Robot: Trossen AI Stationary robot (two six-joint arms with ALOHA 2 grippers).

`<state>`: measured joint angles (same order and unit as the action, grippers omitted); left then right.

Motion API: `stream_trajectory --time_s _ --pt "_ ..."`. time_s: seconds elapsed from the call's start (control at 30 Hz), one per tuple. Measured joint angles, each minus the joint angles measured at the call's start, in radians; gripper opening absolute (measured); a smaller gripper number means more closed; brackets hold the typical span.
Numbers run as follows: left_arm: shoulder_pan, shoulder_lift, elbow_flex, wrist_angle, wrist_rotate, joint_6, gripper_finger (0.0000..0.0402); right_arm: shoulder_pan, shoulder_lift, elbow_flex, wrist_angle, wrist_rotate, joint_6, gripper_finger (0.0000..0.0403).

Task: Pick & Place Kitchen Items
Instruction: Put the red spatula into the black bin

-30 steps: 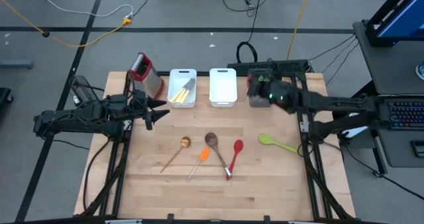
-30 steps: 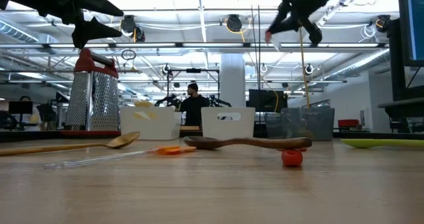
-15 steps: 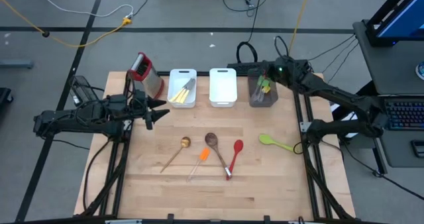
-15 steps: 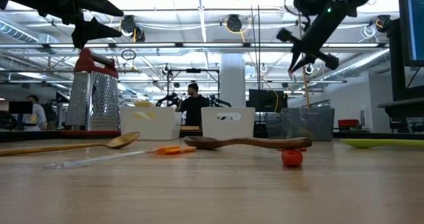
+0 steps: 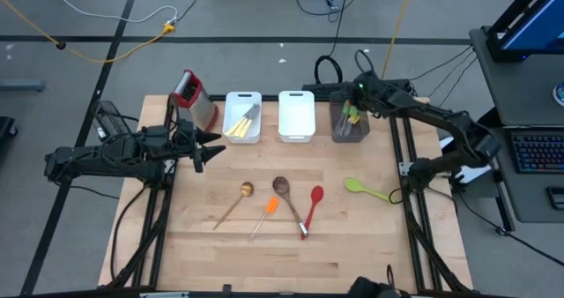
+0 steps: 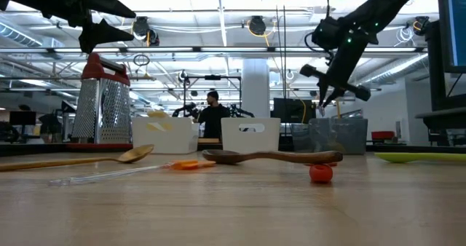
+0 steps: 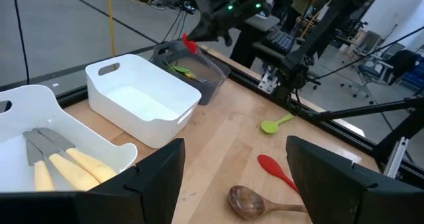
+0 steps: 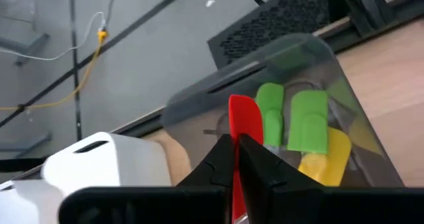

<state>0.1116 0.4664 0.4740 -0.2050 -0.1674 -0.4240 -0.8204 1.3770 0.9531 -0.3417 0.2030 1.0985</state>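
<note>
- Red spatula [image 8: 245,128]: handle hidden between the fingers of the right gripper [image 8: 236,159].
- Grey bin [image 5: 351,124]: contents too small to identify from above.
- Knives [image 7: 56,168] in the white bin [image 7: 40,111]: handle ends covered by the gripper in the left wrist view.
- Wooden spoon [image 7: 255,201]: handle cut off.

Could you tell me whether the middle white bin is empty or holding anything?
Empty: the middle white rectangular bin shows only bare white floor in the left wrist view.
</note>
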Motion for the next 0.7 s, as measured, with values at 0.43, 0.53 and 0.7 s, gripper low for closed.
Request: stream_trajectory --time_s 0.43,0.53,0.7 --pt "0.000 0.000 0.000 0.000 0.000 0.001 0.0269 -0.011 0.061 0.000 0.033 0.004 0.016 0.0004" --pt "0.000 0.000 0.000 0.000 0.000 0.001 0.0269 -0.019 0.062 0.000 0.030 0.004 0.016 0.0007" --pt "0.000 0.000 0.000 -0.001 0.000 0.001 0.0269 -0.024 0.062 0.000 0.030 0.004 0.016 0.0039"
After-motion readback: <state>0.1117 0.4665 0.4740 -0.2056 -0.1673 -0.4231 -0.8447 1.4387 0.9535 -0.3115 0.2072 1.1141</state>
